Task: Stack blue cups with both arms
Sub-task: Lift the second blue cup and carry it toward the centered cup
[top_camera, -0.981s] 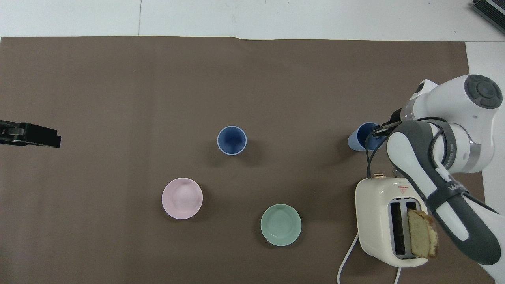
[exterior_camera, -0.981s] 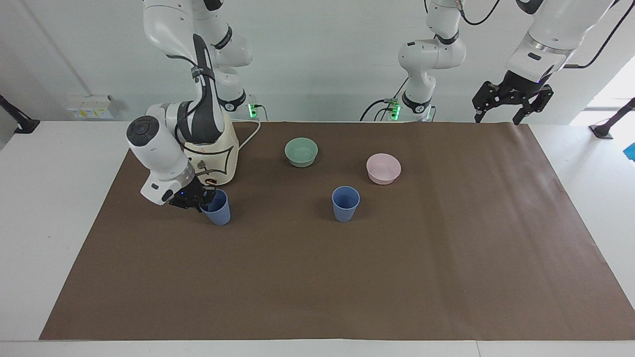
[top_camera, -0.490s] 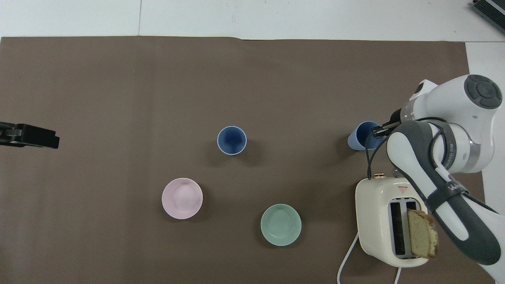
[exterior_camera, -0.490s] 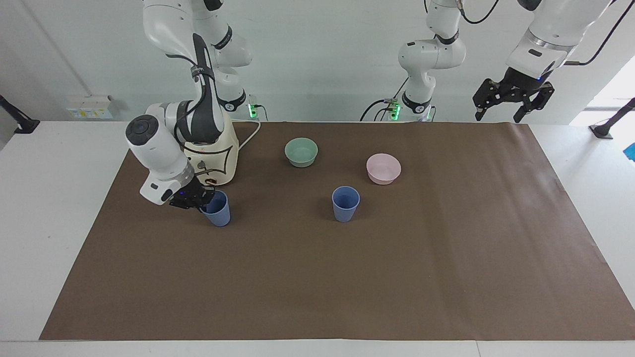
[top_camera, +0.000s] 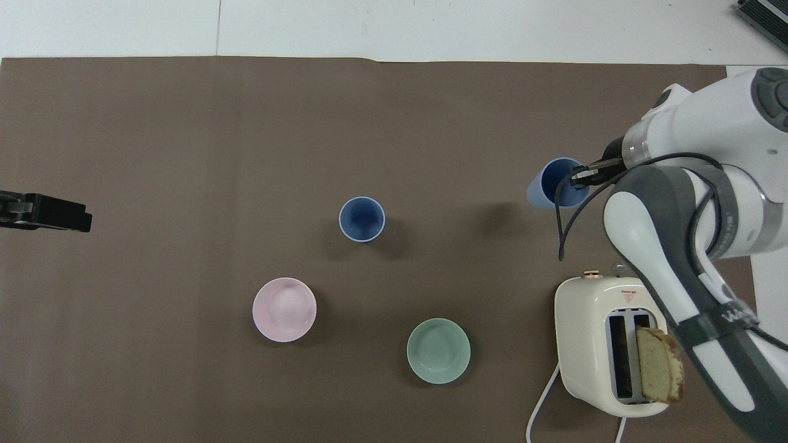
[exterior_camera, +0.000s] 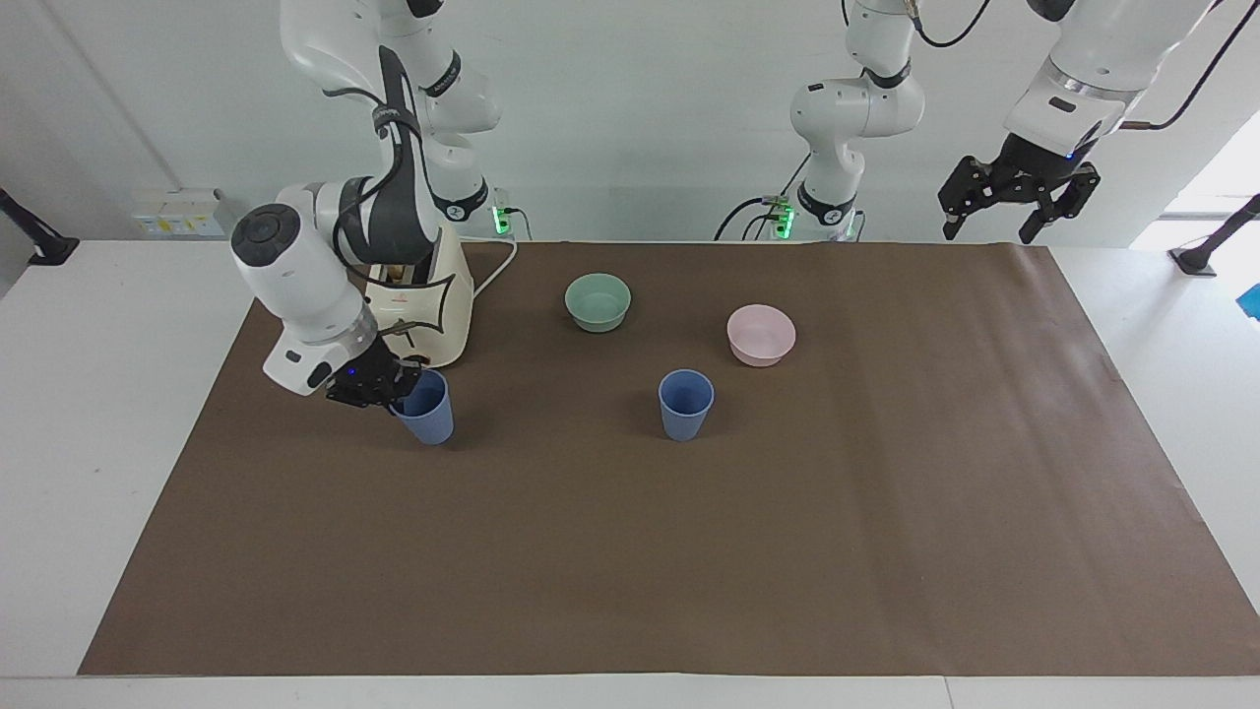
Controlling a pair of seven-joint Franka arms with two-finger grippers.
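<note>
Beside the toaster (exterior_camera: 425, 305), toward the table's middle, the right gripper (exterior_camera: 386, 390) is pinching the rim of 1 blue cup (exterior_camera: 426, 407), which hangs tilted just above the mat (exterior_camera: 689, 551). The other cup (exterior_camera: 685, 404) stands upright, well apart from the toaster. Over the mat's side edge, well apart from the toaster, the left gripper (exterior_camera: 1017, 200) waits, spread.

Two blue cups are showing: one (exterior_camera: 686, 405) is sitting at the centre of the frame, the other (exterior_camera: 425, 407) at centre left. Two bowls are sitting above them, one pale green (exterior_camera: 598, 301) and one pink (exterior_camera: 761, 334). One cream toaster (exterior_camera: 423, 310) is standing at upper left, holding one slice of bread (top_camera: 659, 373). One brown mat (exterior_camera: 689, 551) is covering the table (exterior_camera: 89, 394).
</note>
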